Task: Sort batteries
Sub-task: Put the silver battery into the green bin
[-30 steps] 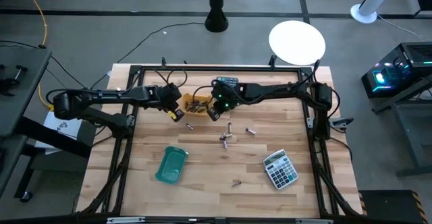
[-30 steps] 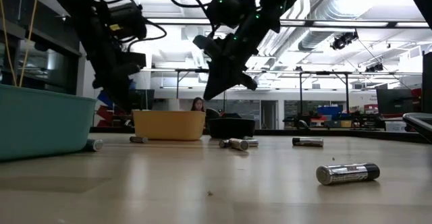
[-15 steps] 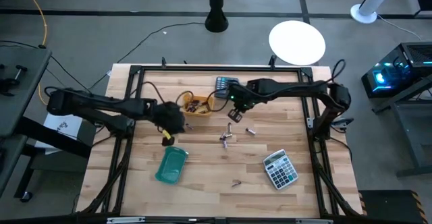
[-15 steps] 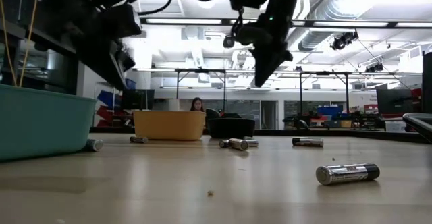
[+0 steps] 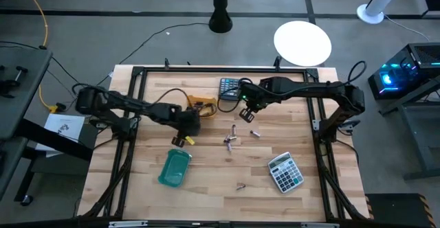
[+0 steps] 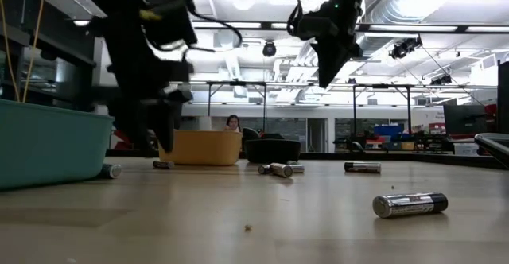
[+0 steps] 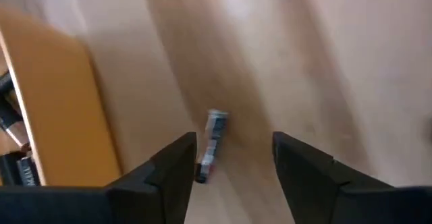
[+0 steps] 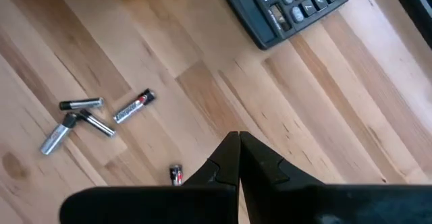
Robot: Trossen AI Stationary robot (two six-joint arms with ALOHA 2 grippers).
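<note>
Several small batteries lie loose on the wooden table, among them a cluster point(image 5: 230, 141), one point(image 5: 255, 133) to its right and one point(image 5: 240, 185) near the front. My left gripper point(image 7: 233, 140) hangs open over a battery point(image 7: 210, 143) that lies on its side beside the yellow tray point(image 5: 201, 106); its fingers stand on either side without touching it. That tray holds more batteries point(image 7: 13, 140). My right gripper point(image 8: 238, 137) is shut and empty, in the air right of the tray point(image 5: 247, 114), above the loose batteries point(image 8: 135, 106).
A teal tray point(image 5: 175, 167) sits toward the near left. One calculator point(image 5: 232, 87) lies behind my right gripper, another point(image 5: 285, 172) at the near right. Black frame rails point(image 5: 130, 145) run along the table's sides. A loose battery lies between the teal tray and the near calculator.
My left gripper has left the yellow tray's left side, gone toward the near edge, then a little right, and come down close to the table. My right gripper has drawn away from the yellow tray toward the table's right and risen.
</note>
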